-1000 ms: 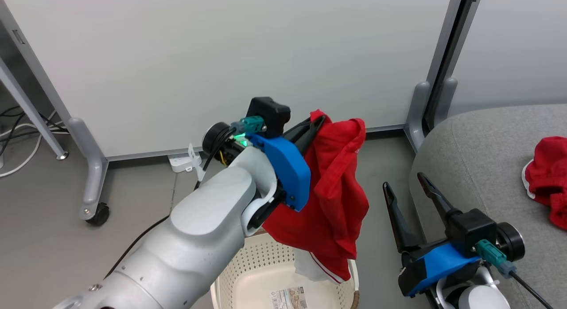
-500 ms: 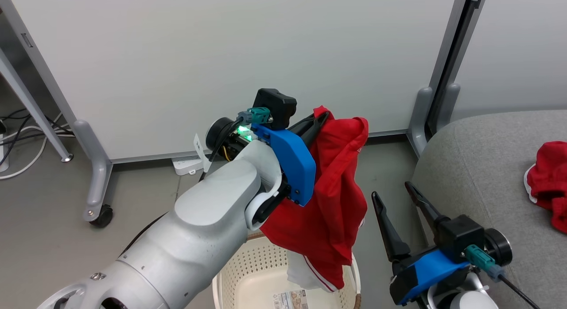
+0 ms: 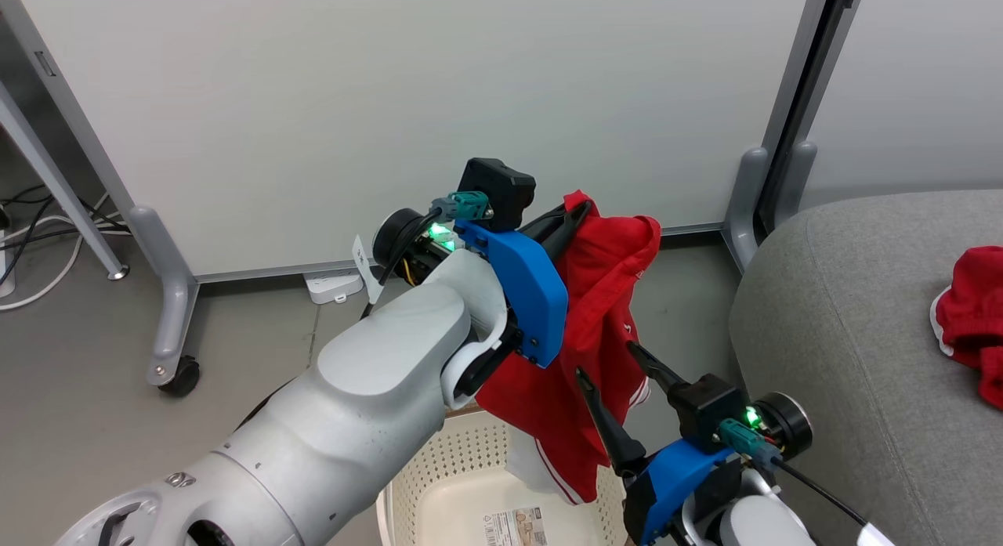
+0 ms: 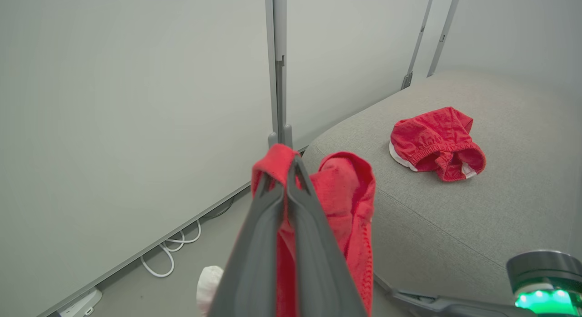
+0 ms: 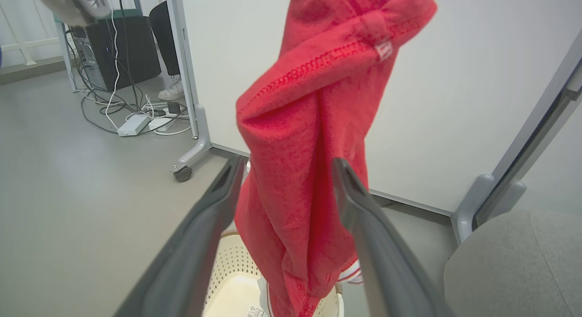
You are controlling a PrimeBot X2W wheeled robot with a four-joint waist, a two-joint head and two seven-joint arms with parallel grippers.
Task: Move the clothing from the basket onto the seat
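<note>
Left tool (image 3: 578, 211) pinching red garment (image 3: 607, 295) above basket (image 3: 462, 460); hem (image 3: 560, 475) possibly inside. Right tool (image 3: 605, 359) spread, flanking it.

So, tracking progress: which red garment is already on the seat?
The crumpled one, lying on the seat; the hanging one is held by the left gripper above the basket.

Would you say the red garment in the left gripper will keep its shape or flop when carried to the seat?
Probably flop: the garment hangs in loose folds from the shut left gripper. Likely light, since a pinch at one edge holds it all. It may swing against the open right gripper close by.
</note>
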